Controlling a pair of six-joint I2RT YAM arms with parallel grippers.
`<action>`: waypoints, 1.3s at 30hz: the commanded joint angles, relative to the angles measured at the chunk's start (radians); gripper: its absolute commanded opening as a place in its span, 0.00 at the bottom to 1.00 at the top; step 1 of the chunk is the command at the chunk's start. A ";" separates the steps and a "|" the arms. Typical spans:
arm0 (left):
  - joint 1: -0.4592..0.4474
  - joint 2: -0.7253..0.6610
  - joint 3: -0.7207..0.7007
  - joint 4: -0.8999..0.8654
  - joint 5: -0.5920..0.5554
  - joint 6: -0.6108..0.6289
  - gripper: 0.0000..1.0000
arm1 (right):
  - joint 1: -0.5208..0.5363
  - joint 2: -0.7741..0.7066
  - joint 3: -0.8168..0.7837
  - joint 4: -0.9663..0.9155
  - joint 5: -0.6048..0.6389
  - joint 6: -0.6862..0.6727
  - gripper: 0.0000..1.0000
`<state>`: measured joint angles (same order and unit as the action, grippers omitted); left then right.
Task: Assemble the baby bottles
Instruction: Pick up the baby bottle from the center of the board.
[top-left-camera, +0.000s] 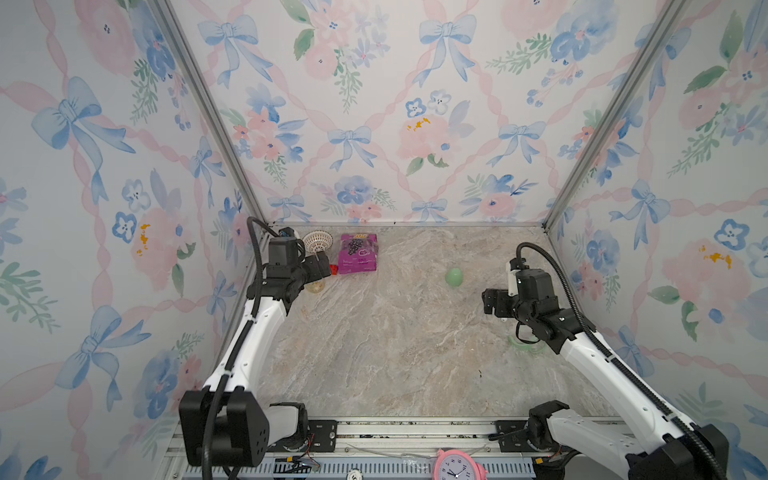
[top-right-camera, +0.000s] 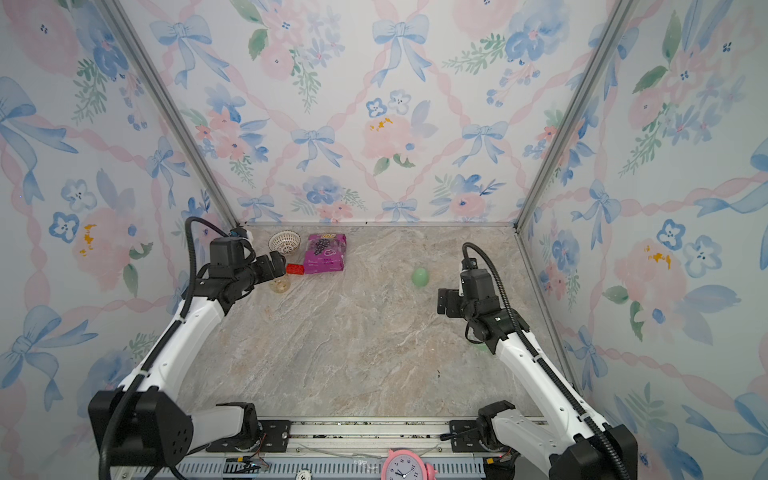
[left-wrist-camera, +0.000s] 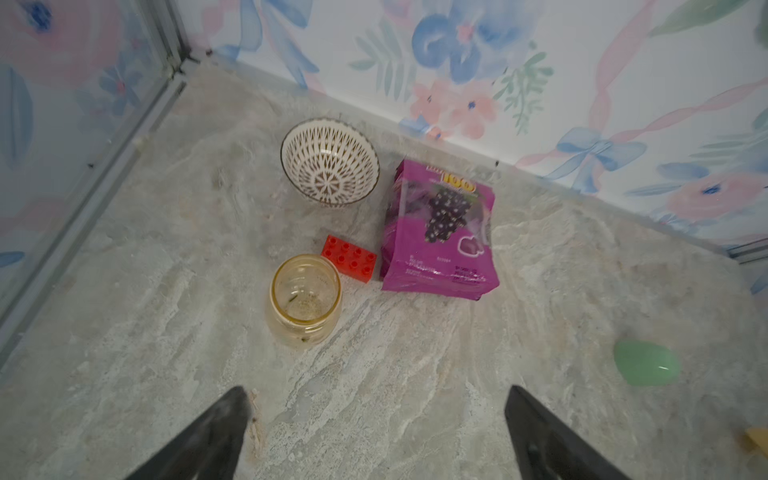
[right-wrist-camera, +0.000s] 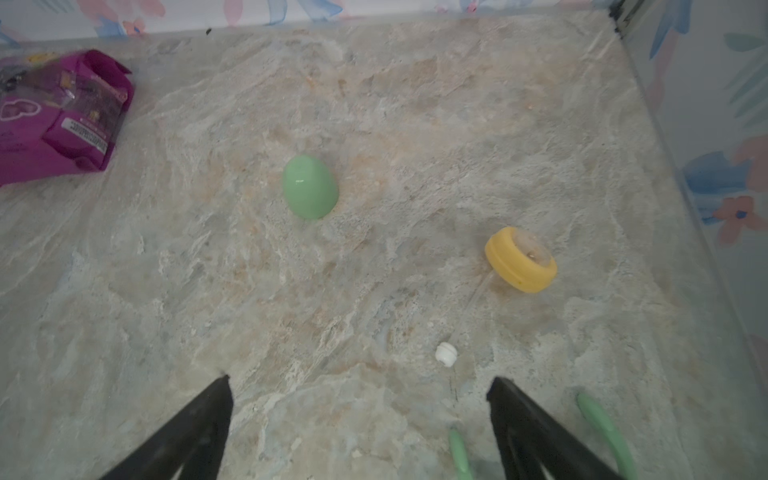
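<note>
Clock face laid over the table (top-left-camera: 395, 353) as in both top views, twelve at the back wall (top-left-camera: 374, 124).

At ten o'clock, upright and uncapped, the amber bottle (left-wrist-camera: 305, 301). Half hidden in both top views by the left gripper (left-wrist-camera: 377, 390), which hangs above bare table just short of it. Fingers spread wide, nothing between them.

Crowded on the bottle's far side:
- a red brick (left-wrist-camera: 350, 257) just beside its rim, at one o'clock from it
- a purple packet (left-wrist-camera: 440, 232) lying flat just beside the brick, at two o'clock from the bottle
- a white perforated bowl (left-wrist-camera: 330, 162) at twelve from the bottle, near the back corner

Nothing between the open fingers and the near side of the bottle.

At one o'clock on the table, alone in open space and well apart from everything else, the mint-green dome cap (top-left-camera: 454, 276).

At three o'clock, the right gripper (right-wrist-camera: 360, 379), likewise wide open and empty, above the table. Ahead of it in the right wrist view, the yellow ring (right-wrist-camera: 520, 259) with its clear nipple, tilted. Near that, a small white piece (right-wrist-camera: 446, 354). Ring screened from both top views by the right arm (top-left-camera: 582, 349).

Under that same arm at four o'clock, the mint-green collar (top-left-camera: 525, 345). Only arcs of its handles showing, probably flat on the table.

Off the table at six o'clock, by the front rail (top-left-camera: 415, 428), a pink clock (top-left-camera: 457, 465).
</note>
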<state>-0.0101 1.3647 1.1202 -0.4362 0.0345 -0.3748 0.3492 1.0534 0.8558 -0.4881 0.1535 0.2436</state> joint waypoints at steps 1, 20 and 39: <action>0.021 0.111 0.116 -0.141 -0.003 0.078 0.98 | 0.050 -0.006 0.082 -0.064 -0.009 0.012 0.96; 0.039 0.521 0.347 -0.206 -0.054 0.224 0.91 | 0.090 -0.040 0.104 -0.049 -0.011 0.032 0.96; -0.049 0.407 0.313 -0.207 0.026 0.313 0.52 | 0.079 -0.062 0.109 -0.106 0.058 0.001 0.96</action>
<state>0.0036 1.8774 1.4437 -0.6312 0.0101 -0.1074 0.4282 1.0172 0.9340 -0.5400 0.1757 0.2581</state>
